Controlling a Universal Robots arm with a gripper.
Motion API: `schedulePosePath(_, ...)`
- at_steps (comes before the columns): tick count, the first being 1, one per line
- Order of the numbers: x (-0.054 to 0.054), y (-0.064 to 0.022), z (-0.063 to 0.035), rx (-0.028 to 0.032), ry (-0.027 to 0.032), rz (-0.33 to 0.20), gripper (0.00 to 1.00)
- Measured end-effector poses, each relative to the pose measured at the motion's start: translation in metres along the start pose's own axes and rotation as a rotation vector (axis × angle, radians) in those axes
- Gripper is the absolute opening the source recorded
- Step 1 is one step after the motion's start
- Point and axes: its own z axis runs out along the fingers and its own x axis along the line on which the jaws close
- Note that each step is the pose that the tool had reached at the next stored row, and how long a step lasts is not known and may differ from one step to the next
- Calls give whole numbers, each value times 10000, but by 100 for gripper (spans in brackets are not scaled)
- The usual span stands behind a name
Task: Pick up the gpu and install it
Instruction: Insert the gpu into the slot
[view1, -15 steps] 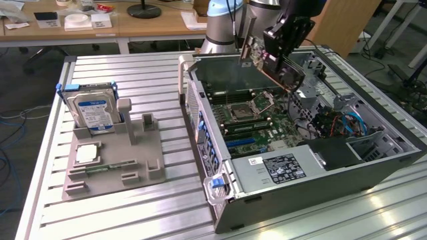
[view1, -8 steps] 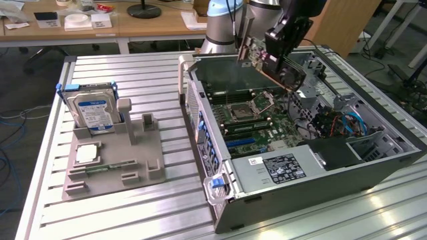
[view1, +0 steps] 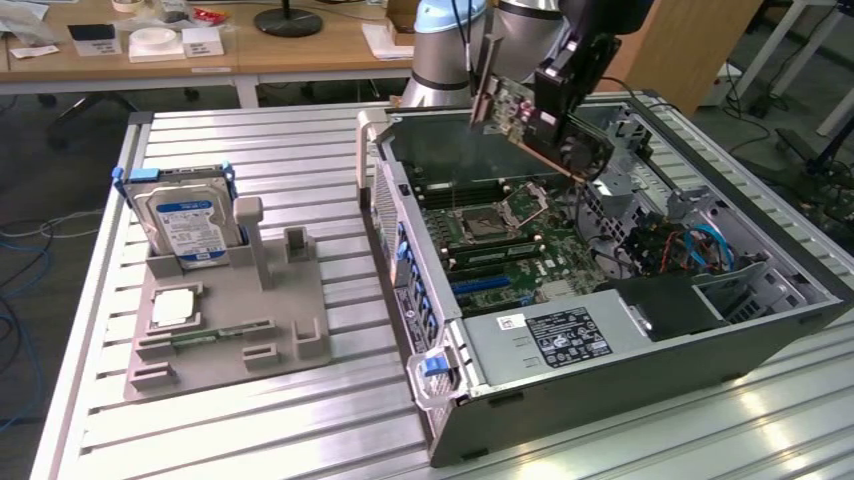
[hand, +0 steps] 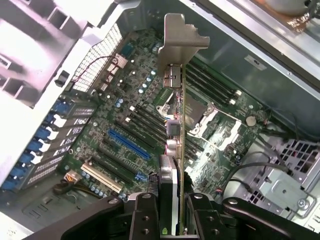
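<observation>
While an open computer case (view1: 641, 385) lies on its side on a slatted metal table (view1: 267, 170), the arm's gripper (view1: 561, 85) holds the gpu (view1: 514, 105) in the upper middle of the frame, above the case opening; the card hangs tilted, its silver bracket (view1: 481, 90) toward the exterior view's left and its dark heatsink end (view1: 590, 150) lower, toward the exterior view's right; the pincer is clamped on the card's upper edge. Below it the motherboard (view1: 494, 225) lies exposed, with a labelled power supply (view1: 561, 335) in the lower middle of the frame and blue cables (view1: 701, 245) at the exterior view's right. At the exterior view's left a hard drive (view1: 187, 225) stands upright in a grey fixture (view1: 234, 310), well apart from the case.

From the wrist, the gpu (hand: 175, 130) shows edge-on, gripped between the two black fingers (hand: 145, 210) of the gripper (hand: 172, 215); its bracket (hand: 177, 35) sits at the end away from the fingers; the motherboard (hand: 125, 100) lies beyond the card, apart from it, with a blue slot (hand: 127, 145) just beside the card's line.
</observation>
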Motion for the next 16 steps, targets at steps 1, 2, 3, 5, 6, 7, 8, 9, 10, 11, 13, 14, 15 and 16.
schedulePosePath(1,0,0,0,-1,5,-132,27)
schedulePosePath(2,0,0,1,-3,10,-245,27)
schedulePosePath(3,0,0,1,-4,14,-366,27)
schedulePosePath(5,0,0,2,-7,25,-641,27)
schedulePosePath(6,0,0,2,-10,30,-783,27)
schedulePosePath(7,0,0,2,-11,37,-924,27)
schedulePosePath(8,0,0,2,-12,43,-1063,27)
schedulePosePath(9,0,0,2,-14,48,-1203,27)
schedulePosePath(10,0,0,3,-15,53,-1342,27)
schedulePosePath(11,0,0,3,-17,59,-1491,27)
schedulePosePath(13,0,0,4,-20,70,-1770,27)
schedulePosePath(14,0,0,4,-22,75,-1909,27)
schedulePosePath(15,0,-1,4,-24,81,-2050,27)
schedulePosePath(16,0,-1,4,-25,86,-2188,27)
